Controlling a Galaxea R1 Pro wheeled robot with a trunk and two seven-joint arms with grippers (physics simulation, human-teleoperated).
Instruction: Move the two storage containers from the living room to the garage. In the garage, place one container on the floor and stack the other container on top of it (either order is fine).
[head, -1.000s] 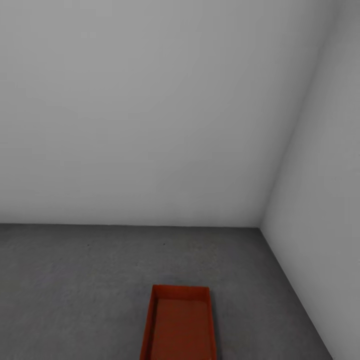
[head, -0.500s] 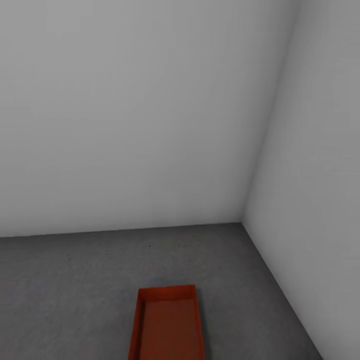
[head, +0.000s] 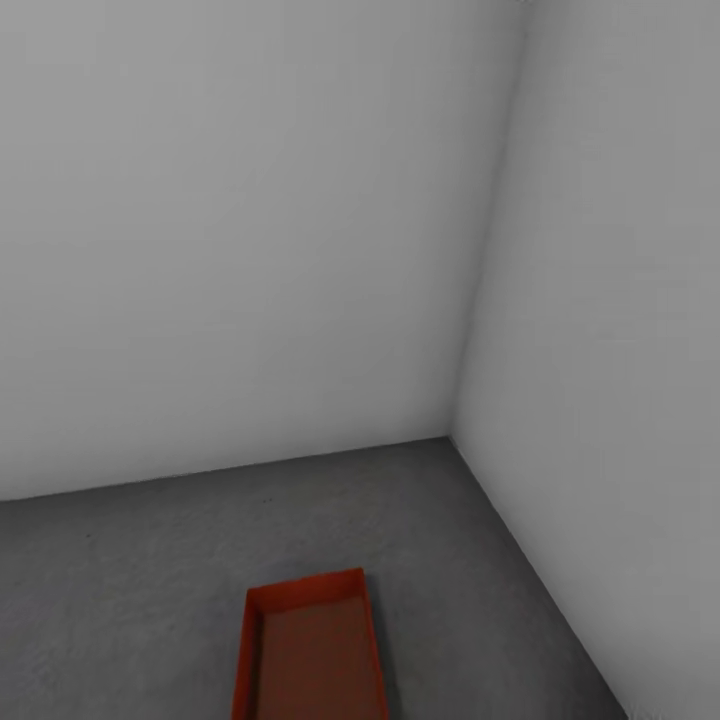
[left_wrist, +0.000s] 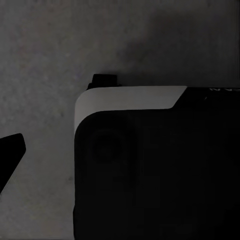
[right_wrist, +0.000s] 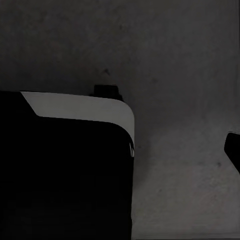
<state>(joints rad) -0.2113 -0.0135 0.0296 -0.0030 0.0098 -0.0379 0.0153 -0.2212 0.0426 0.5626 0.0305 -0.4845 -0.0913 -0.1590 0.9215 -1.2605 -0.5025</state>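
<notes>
I see one storage container (head: 310, 650) on the dark grey floor (head: 480, 560) of the garage, low in my head view, open side up, its long side running away from me toward the corner where two plain white-grey walls (head: 250, 230) meet. It sits well apart from both walls, and its near end is cut off by the frame.

Neither wrist camera gives me the jaws properly. On the left wrist view, a dark robot body panel (left_wrist: 160, 170) with a pale edge hangs over speckled floor, and a black sliver (left_wrist: 10, 155) at the edge may be a finger (I cannot tell). The right wrist view mirrors this. So I cannot tell either gripper's opening, nor place the container relative to the jaws.
</notes>
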